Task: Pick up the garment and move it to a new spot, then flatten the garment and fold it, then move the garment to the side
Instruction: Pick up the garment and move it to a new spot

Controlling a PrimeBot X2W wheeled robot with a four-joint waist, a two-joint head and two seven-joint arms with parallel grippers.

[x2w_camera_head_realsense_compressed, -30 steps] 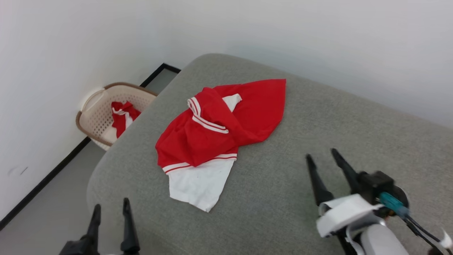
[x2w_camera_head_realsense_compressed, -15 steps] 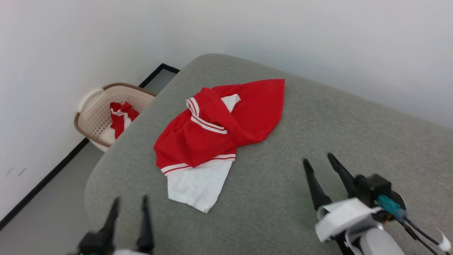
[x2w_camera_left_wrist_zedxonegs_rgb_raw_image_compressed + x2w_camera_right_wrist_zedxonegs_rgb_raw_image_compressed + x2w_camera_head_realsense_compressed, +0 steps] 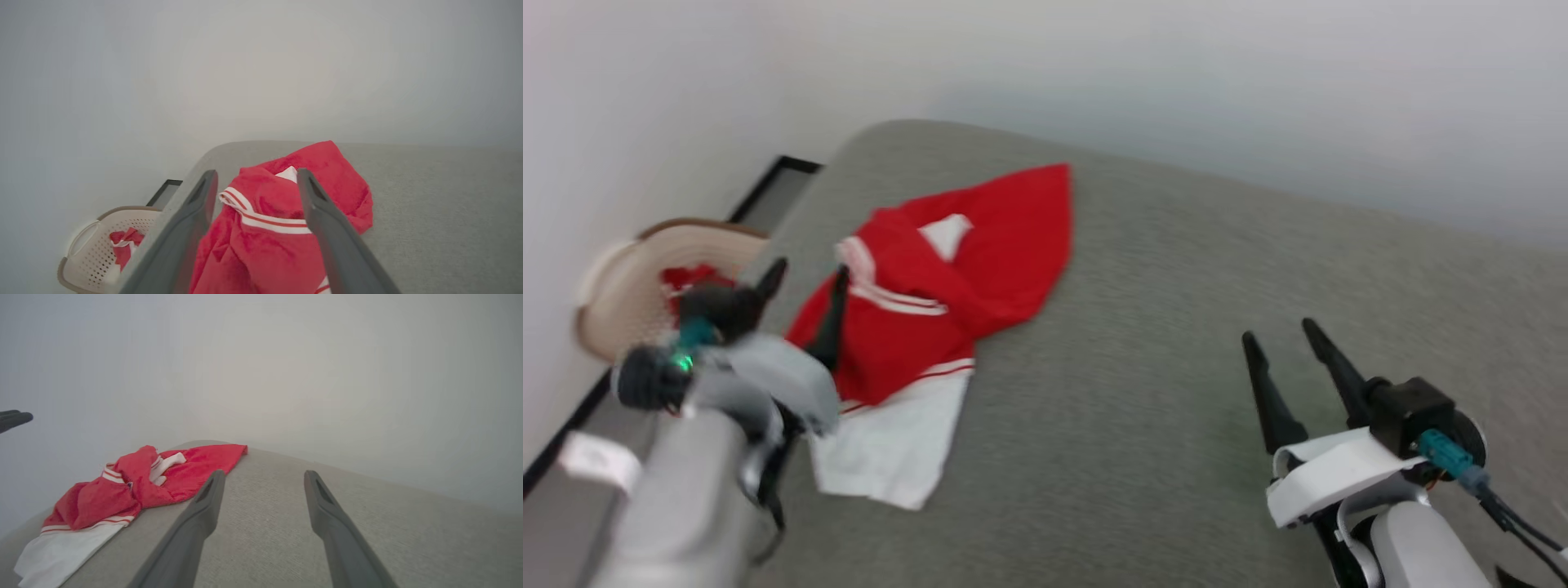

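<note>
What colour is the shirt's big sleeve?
The sleeve is white; the right wrist view shows it best.

The head view looks steeply down from above the near side of the grey upholstered surface (image 3: 1176, 327), taking in its far-left rounded corner, the wall and the laundry basket (image 3: 621, 286) beyond its left edge. The left wrist view sits low and close over the garment (image 3: 265, 245), facing that same corner, wall and basket. The right wrist view skims the surface from further right and shares the garment, corner and wall.
</note>
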